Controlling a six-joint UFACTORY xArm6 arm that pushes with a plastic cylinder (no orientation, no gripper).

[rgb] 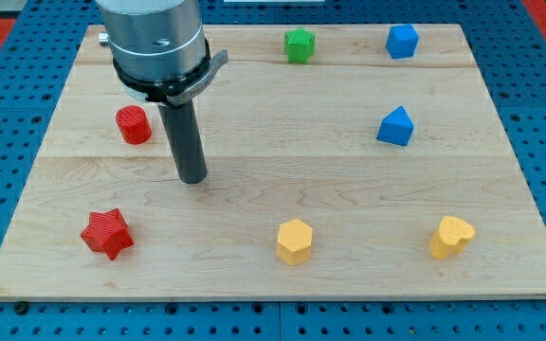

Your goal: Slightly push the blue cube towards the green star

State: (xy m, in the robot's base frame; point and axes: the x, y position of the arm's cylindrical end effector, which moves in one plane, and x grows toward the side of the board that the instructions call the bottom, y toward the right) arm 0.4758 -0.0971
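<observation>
The blue cube sits near the board's top edge at the view's right. The green star sits near the same edge, to the left of the cube with a wide gap between them. My tip rests on the board left of centre, far from both, below and to the left of the green star. It touches no block. The nearest block to it is a red cylinder, up and to its left.
A second blue block with a peaked top lies below the blue cube. A red star is at the bottom left, a yellow hexagon at bottom centre, a yellow heart at bottom right. The wooden board lies on a blue perforated table.
</observation>
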